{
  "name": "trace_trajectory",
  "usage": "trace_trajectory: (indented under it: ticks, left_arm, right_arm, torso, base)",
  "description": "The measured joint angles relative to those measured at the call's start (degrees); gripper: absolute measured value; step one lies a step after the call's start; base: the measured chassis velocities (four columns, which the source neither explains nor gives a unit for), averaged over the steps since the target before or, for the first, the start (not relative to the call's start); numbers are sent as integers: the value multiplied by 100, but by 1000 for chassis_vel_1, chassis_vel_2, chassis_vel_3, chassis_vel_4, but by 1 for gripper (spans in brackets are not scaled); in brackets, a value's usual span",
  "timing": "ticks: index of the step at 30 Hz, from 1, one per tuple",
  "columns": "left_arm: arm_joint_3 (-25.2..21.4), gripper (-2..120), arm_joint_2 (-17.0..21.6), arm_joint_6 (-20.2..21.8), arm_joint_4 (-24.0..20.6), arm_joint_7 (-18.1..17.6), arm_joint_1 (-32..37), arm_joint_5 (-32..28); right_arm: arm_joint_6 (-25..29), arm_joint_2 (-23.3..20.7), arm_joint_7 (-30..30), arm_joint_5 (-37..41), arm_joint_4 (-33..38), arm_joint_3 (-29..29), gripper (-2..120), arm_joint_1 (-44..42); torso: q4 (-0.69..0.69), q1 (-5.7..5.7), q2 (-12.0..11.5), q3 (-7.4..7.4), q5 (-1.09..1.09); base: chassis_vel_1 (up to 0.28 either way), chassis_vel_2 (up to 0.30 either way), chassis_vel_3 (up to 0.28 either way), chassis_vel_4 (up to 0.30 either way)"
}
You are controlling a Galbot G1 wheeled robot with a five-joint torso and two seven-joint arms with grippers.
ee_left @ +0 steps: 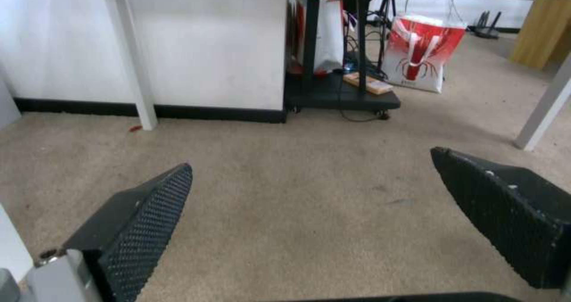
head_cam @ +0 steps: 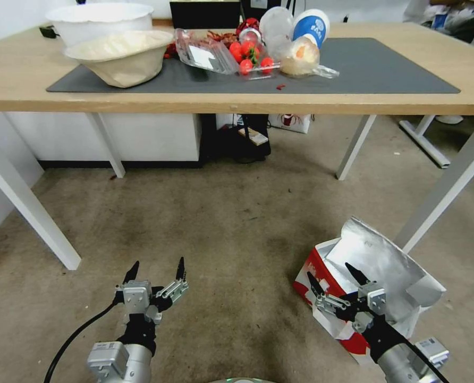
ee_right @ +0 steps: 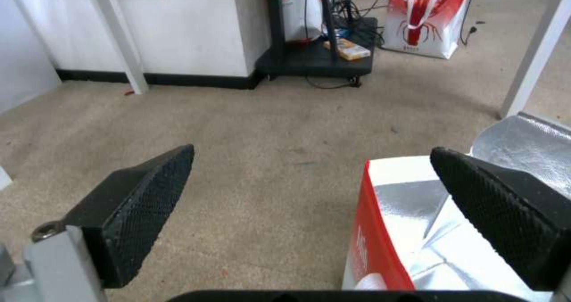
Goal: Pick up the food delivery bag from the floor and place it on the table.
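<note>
The food delivery bag (head_cam: 378,266) stands open on the floor (head_cam: 221,223) at the lower right of the head frame, foil lining showing, beside a white leg of the desk (head_cam: 237,98). The right gripper (head_cam: 337,277) hangs over the bag's near red edge, jaws wide and holding nothing. The left gripper (head_cam: 155,269) sits at lower left above bare floor, jaws also wide.

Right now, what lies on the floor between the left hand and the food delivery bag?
Nothing: the head view shows bare stained floor between left hand and food delivery bag.
</note>
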Motion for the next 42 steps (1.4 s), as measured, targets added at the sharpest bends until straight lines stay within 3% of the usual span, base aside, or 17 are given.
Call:
trace_trajectory:
  ticks: [10,15,22,25,26,30,31,32,34,42]
  left_arm:
    - [0,100,9,-2,0,6,13,-12]
    - [-17,100,-7,-217,100,146,-39,23]
    - [-12,100,0,-207,91,224,-7,152]
    - [-25,100,38,-180,60,177,36,179]
    - [-25,100,38,-180,60,177,36,179]
    - [-32,100,47,-174,30,133,66,199]
    - [-32,100,47,-174,30,133,66,199]
    - [-16,100,21,-173,30,128,62,217]
    - [29,100,-43,-176,47,117,40,265]
    - [18,100,-85,-175,150,97,-52,259]
  right_arm:
    - [0,17,-1,-15,-12,-14,100,-3]
    - [5,-8,24,27,-3,14,100,18]
    - [-174,-481,123,437,69,493,100,243]
    - [-431,-1143,188,845,-220,1013,100,543]
    - [-431,-1143,188,845,-220,1013,100,543]
    - [-780,-2245,25,1440,-993,1443,100,929]
    - [-780,-2245,25,1440,-993,1443,100,929]
    - [-814,-2680,-55,1533,-1366,1468,100,1082]
    - [-747,-3496,-202,1517,-2282,1283,100,1556]
    - [-734,-4386,-513,1142,-3644,365,100,2505]
  torso:
    - [0,3,18,0,0]
    - [-2,5,25,0,0]
    - [-2,6,32,0,1]
    - [0,7,35,0,2]
    - [0,7,35,0,2]
    - [1,8,36,0,2]
    - [1,8,36,0,2]
    - [0,8,37,0,3]
    - [1,8,40,0,2]
    - [0,9,43,0,2]
  base:
    - [0,0,0,0]
    - [0,0,0,0]
    - [0,0,0,0]
    - [0,0,0,0]
    - [0,0,0,0]
    - [0,0,0,0]
    - [0,0,0,0]
    - [0,0,0,0]
    - [0,0,0,0]
    - [0,0,0,0]
